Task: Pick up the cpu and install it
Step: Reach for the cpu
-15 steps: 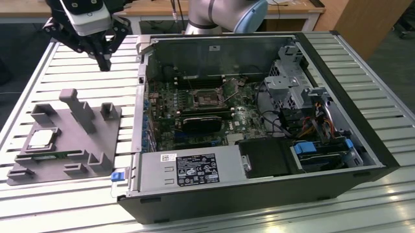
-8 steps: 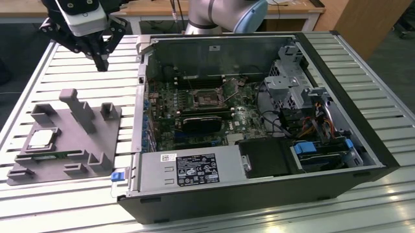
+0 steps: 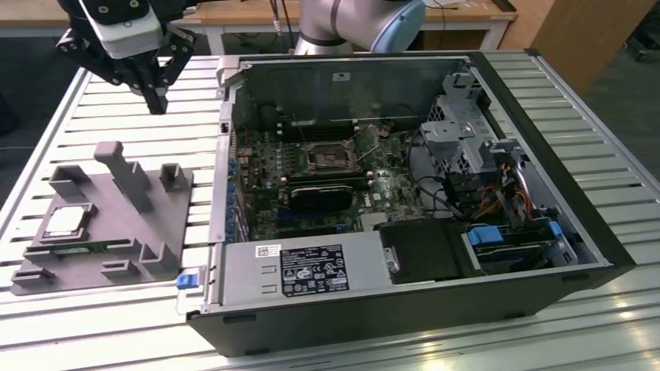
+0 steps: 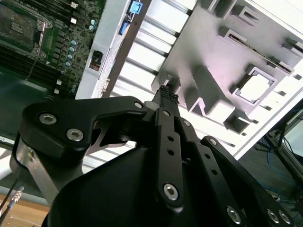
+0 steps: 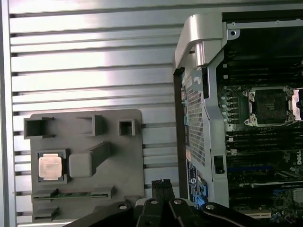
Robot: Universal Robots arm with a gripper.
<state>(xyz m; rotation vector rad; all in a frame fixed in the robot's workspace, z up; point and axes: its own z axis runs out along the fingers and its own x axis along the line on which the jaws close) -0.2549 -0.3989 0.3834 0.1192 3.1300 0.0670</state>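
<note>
The cpu (image 3: 67, 220), a small square chip with a silvery top, lies in a pocket of the grey fixture (image 3: 154, 224) on the exterior view's left. In both wrist views it sits flat in that pocket (image 5: 50, 166) (image 4: 255, 87). My gripper (image 3: 154, 99) hangs well above the table, beyond the fixture and beside the case wall. Its black fingers (image 5: 161, 185) (image 4: 166, 94) are pressed together, shut on nothing. The open motherboard socket (image 3: 330, 158) (image 5: 270, 106) lies inside the case.
The open computer case (image 3: 536, 154) lies on its side on the slatted metal table (image 3: 83, 116), with drive bays and cables on the exterior view's right. Tall grey posts (image 3: 129, 178) rise from the fixture. The case's metal side wall (image 5: 199, 94) stands between fixture and motherboard.
</note>
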